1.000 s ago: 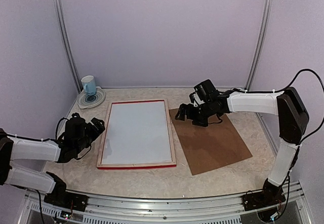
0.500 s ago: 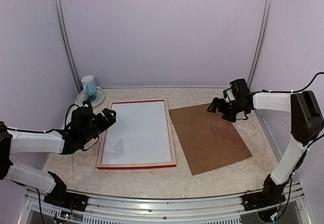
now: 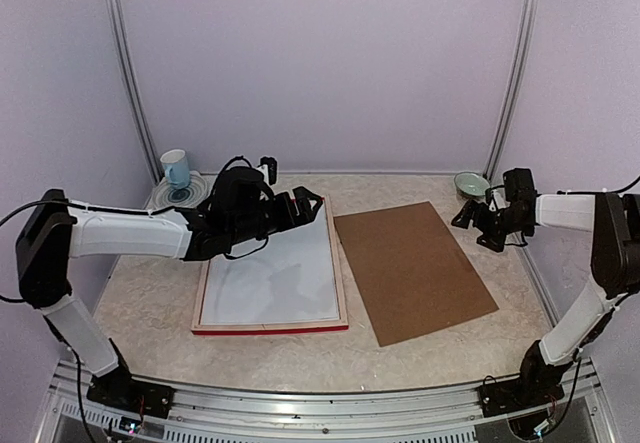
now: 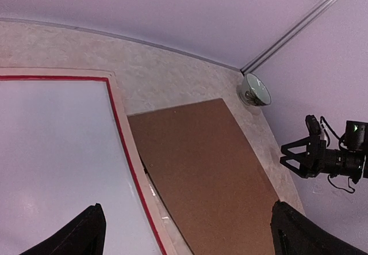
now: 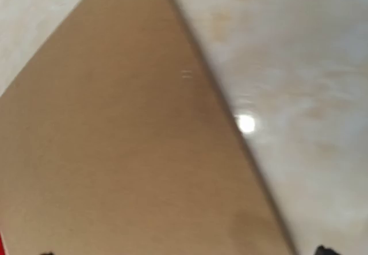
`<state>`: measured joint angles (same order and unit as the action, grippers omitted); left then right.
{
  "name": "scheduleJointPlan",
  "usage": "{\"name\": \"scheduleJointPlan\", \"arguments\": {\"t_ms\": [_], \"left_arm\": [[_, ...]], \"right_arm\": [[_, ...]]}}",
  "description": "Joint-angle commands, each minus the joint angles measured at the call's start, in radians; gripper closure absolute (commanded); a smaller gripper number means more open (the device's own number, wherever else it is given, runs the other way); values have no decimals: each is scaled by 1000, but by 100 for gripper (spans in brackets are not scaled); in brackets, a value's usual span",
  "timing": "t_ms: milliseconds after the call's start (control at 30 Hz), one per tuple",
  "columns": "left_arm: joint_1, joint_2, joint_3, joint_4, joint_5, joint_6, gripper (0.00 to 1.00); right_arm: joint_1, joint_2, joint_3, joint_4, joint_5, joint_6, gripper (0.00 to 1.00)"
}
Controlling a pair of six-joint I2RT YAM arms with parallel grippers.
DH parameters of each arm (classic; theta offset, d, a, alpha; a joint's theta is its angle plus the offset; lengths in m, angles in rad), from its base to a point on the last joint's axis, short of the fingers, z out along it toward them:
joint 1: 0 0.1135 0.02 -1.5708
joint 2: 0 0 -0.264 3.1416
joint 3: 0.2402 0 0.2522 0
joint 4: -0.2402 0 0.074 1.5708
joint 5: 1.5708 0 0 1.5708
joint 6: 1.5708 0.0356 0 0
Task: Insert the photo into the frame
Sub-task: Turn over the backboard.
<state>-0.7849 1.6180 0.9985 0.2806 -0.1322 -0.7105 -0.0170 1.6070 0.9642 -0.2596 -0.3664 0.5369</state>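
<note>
Apparently midway: frame (image 3: 270,329) lay flat left of centre, filled by a white sheet (image 3: 270,263) (photo's back? couldn't tell), board (image 3: 415,268) loose at its right, not yet fitted; left gripper (image 3: 303,204) over the frame's far-right corner and right gripper (image 3: 466,213) far right, both open, empty.

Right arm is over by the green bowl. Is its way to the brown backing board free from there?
Probably yes. The right gripper hangs open just off the backing board's far right corner, with only bare table between, and the left gripper is over the frame, off the board.
</note>
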Motion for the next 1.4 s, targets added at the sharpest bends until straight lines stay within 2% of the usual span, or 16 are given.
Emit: {"name": "scheduleJointPlan", "arguments": {"t_ms": [0, 200, 300, 567, 967, 1367], "left_arm": [[-86, 165, 189, -123, 89, 55, 1], [-178, 401, 575, -436, 70, 67, 1], [-210, 497, 702, -562, 42, 62, 1], [-242, 606, 838, -695, 10, 23, 1], [-258, 748, 1006, -890, -79, -32, 1], [-255, 827, 1120, -987, -110, -144, 1]], "right_arm": [[-36, -54, -46, -7, -11, -21, 2], [-78, -74, -86, -22, -26, -26, 2], [-103, -81, -100, -19, -41, -27, 2], [-112, -95, -102, -10, -22, -33, 2], [-112, -36, -119, 67, -92, -14, 1], [-112, 26, -66, 97, -73, 16, 1]]}}
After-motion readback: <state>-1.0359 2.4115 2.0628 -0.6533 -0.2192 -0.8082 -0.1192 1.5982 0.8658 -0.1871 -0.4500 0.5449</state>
